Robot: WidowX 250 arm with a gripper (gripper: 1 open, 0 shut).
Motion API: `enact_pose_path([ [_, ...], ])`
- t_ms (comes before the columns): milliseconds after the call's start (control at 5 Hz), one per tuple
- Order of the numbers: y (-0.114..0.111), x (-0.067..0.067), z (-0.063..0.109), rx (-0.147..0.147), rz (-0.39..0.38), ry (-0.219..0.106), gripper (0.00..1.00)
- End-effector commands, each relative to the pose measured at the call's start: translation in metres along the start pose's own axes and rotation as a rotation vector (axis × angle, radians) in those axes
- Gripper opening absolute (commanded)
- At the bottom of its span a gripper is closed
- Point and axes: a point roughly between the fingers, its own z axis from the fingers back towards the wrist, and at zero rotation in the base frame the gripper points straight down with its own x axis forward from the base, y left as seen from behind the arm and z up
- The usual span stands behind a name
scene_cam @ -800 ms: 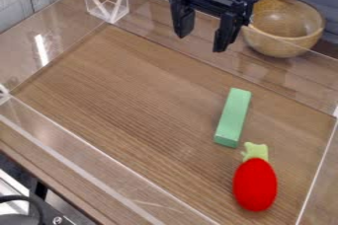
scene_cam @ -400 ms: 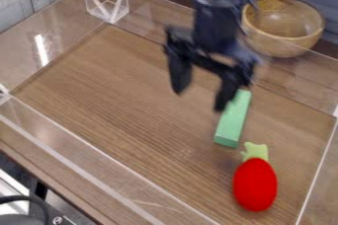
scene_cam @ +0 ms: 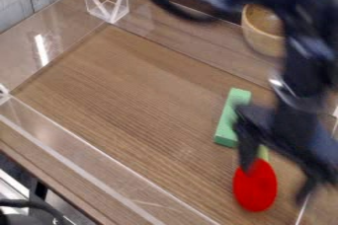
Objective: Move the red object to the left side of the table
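The red object, a red oval toy, lies near the front right corner of the wood-grain table. My gripper is motion-blurred and points down right over it. It is open, with one dark finger left of the toy and the other to its right. The arm hides part of the toy's leafy top. I cannot tell whether the fingers touch the toy.
A light green rectangular block lies just behind the toy, partly covered by the arm. A round wooden bowl stands at the back right. Low clear acrylic walls border the table, and a small clear stand sits at the back left.
The gripper has swept from the back of the table, past the green block, down to the front right over the red toy. It stayed open. Toy and block have not moved.
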Motion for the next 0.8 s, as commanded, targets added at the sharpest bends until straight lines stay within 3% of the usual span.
enact_pose_path([
  [0, 0.005, -0.002, -0.010, 0.002, 0.016, -0.057, 1.00],
  [200, 0.025, 0.007, -0.009, 0.010, 0.052, -0.097, 1.00],
  [600, 0.042, 0.017, -0.014, 0.001, 0.079, -0.143, 1.00],
])
